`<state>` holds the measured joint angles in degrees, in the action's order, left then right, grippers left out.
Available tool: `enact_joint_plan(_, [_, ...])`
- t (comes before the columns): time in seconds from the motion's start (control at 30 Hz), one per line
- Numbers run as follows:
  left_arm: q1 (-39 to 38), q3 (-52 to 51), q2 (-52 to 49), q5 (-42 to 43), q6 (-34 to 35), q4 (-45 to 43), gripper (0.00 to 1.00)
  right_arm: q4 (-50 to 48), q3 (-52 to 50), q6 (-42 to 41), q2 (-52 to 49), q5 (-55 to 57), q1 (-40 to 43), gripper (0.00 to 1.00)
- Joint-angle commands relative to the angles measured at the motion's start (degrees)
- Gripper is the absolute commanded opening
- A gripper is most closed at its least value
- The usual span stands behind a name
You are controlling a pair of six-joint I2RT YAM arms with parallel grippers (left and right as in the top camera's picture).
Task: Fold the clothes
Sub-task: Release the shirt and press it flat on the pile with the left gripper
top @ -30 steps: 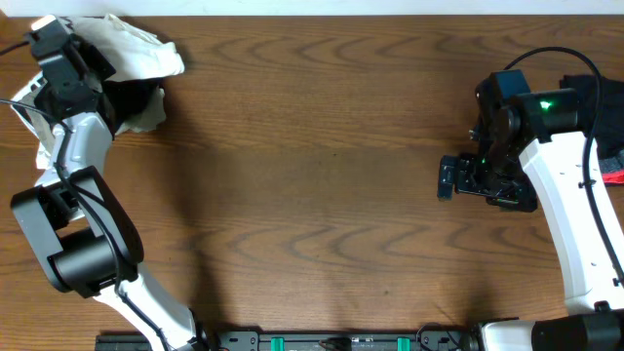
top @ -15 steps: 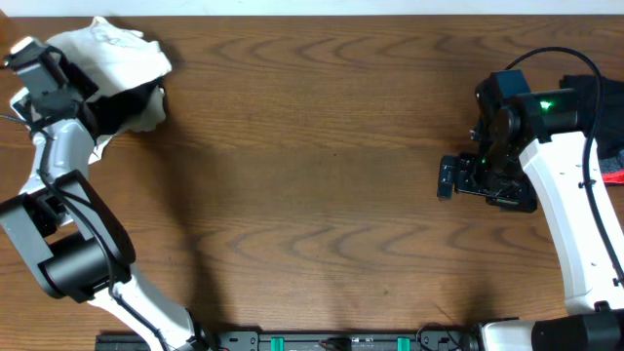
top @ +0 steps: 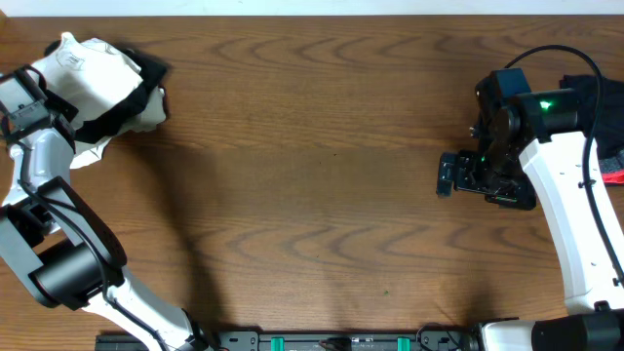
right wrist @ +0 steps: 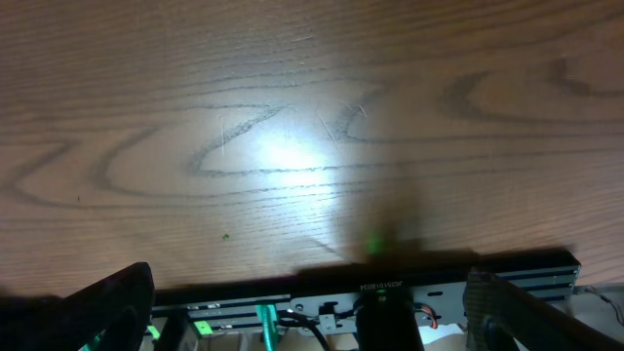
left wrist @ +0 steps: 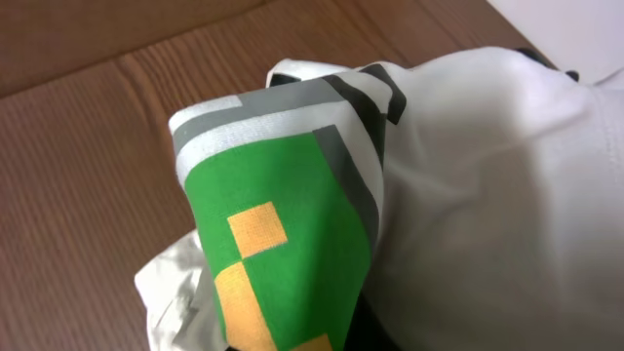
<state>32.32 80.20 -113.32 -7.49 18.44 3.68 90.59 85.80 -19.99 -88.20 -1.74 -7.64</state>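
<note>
Item under inspection: T-shirt [top: 102,78], white, crumpled into a heap at the far left corner of the surface [top: 312,175]. Not spread and not flat. No fold line set. No long axis legible in the bundle: hem, sleeves and collar not distinguishable.

Left pincer [top: 47,101]: drawn together, buried in the edge of the heap. Fingertips hidden by fabric in both views. Judged clamped on a fold of the T-shirt, since the left wrist view is filled with white cloth and a green printed patch [left wrist: 283,234] with yellow squares, pressed right up to the lens.

Right pincer [top: 447,178]: fully apart, empty, held over bare wood on the right side, well away from the heap.

Governing relation: bulk of the T-shirt lying just to the right of the left pincer, toward the middle of the surface. Left arm clearly nearer. Right arm separated from the cloth by the whole bare width of wood.

Assessment: folding not begun. Next requirement judged to be opening the left pincer and leaving the T-shirt on the heap in the far left corner.
</note>
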Motion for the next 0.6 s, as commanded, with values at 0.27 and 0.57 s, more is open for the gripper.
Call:
enact_joint_plan(0.27, [-2.64, 1.27, 3.96, -1.57, 0.94, 6.64, 0.74, -0.13, -0.04, -0.68, 0.57, -0.24, 0.35, 0.99])
enact_joint_plan(0.57, [-2.91, 1.27, 13.0, -2.21, 0.98, 10.38, 0.85, -0.52, -0.04, 0.96, 0.57, -0.24, -0.22, 0.99])
